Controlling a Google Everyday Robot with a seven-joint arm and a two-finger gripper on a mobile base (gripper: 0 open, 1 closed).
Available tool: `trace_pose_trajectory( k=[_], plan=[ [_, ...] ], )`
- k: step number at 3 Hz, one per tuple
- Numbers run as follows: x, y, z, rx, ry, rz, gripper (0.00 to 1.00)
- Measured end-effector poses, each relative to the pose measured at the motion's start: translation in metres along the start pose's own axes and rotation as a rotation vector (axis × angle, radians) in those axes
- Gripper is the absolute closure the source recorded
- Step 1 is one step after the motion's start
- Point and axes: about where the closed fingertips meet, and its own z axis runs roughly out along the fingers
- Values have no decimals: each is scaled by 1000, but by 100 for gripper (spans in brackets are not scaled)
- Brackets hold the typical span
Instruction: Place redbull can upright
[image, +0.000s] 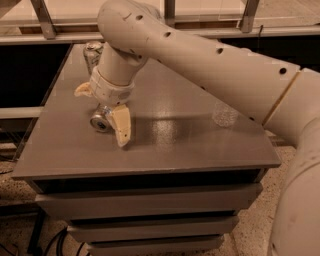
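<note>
The redbull can lies on its side on the grey table, its round silver end facing the camera. My gripper hangs over it at the table's left side, pointing down. One cream finger stands just right of the can's end. The other finger is farther back on the left. The jaws stand wide apart around the can and are not closed on it. Most of the can's body is hidden behind the gripper.
A wider can stands upright at the table's back left, behind my wrist. A clear plastic bottle sits at the right of the table. The arm spans the table's back right. The table's front edge is close below the gripper.
</note>
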Motion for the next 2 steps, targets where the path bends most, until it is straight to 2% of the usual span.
trace_pose_trajectory(
  k=[1, 2],
  plan=[
    [6, 0, 2, -5, 0, 3, 18],
    [5, -1, -1, -5, 0, 3, 43]
  ],
)
